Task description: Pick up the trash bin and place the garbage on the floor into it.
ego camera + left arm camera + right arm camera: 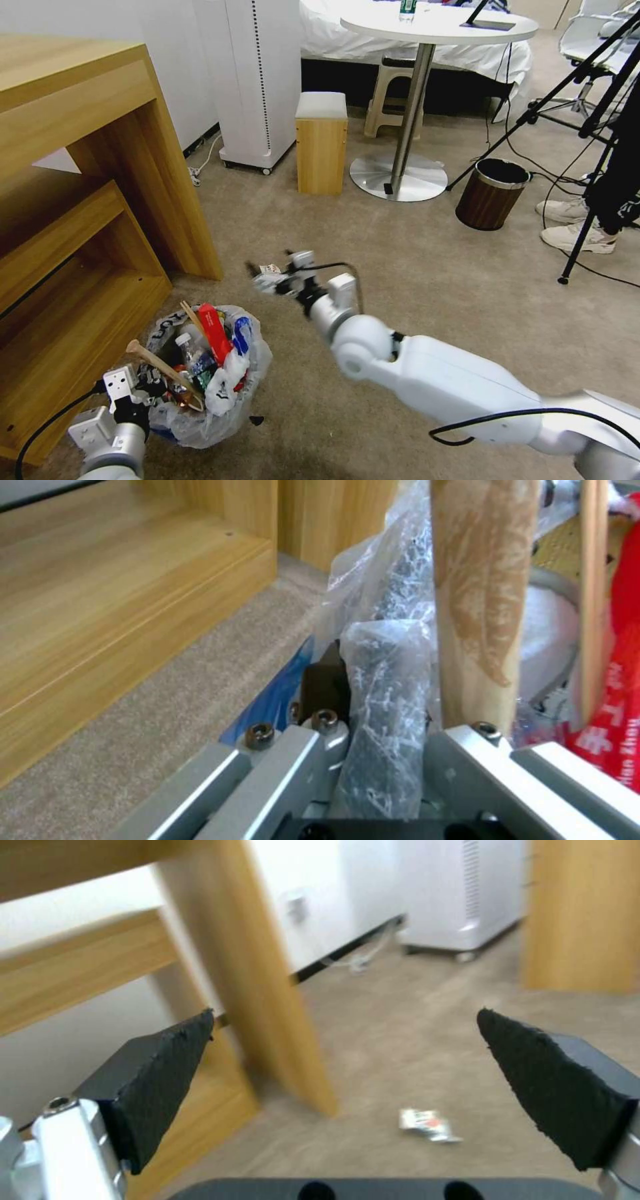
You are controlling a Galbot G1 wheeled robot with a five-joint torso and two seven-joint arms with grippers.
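Our left gripper (pixel 143 387) clamps the trash bin (pixel 207 373) rim; right gripper (pixel 347 1075), jaws spread, swings fast, pointing level, with what looks like a wrapper (pixel 427 1125) on the floor (pixel 413 267) ahead and below. We should move forward and down to it.

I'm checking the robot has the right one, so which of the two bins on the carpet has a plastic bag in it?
The trash bin beside the wooden shelf, full of litter, its rim pinched by the left gripper. The dark brown bin by the round table is unlined.

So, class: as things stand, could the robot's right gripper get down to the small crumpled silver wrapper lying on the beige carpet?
Probably yes: the right gripper is open and the wrapper lies ahead of and below it, with bare carpet between.
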